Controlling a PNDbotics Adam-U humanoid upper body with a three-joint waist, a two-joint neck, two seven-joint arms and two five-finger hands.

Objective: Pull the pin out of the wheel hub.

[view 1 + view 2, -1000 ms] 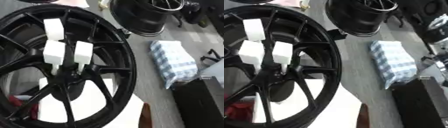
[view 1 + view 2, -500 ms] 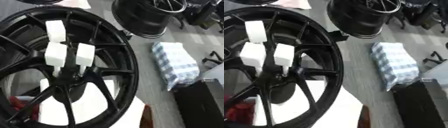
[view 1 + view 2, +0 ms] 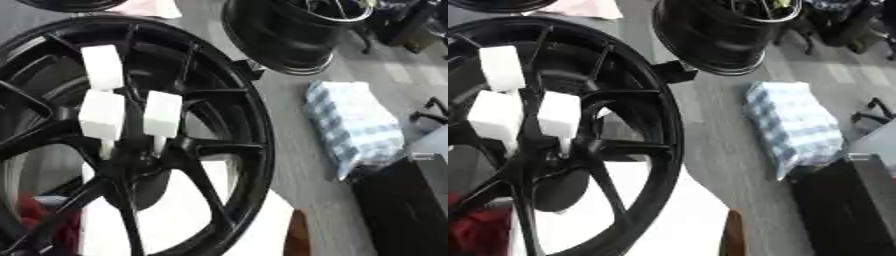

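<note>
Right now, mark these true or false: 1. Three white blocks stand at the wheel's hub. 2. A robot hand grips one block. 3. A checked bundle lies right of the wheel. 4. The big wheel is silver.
1. True: three white blocks sit by the hub of the black wheel.
2. False: no robot hand shows in either view.
3. True: the blue and white checked bundle lies on the floor to its right.
4. False: the wheel is black.

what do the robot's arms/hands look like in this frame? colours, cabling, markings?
Nothing to describe: neither arm nor hand shows in either eye view. In view are the black wheel with three white block-headed pins at its hub, a second black rim behind, and a checked bundle on the floor.
</note>
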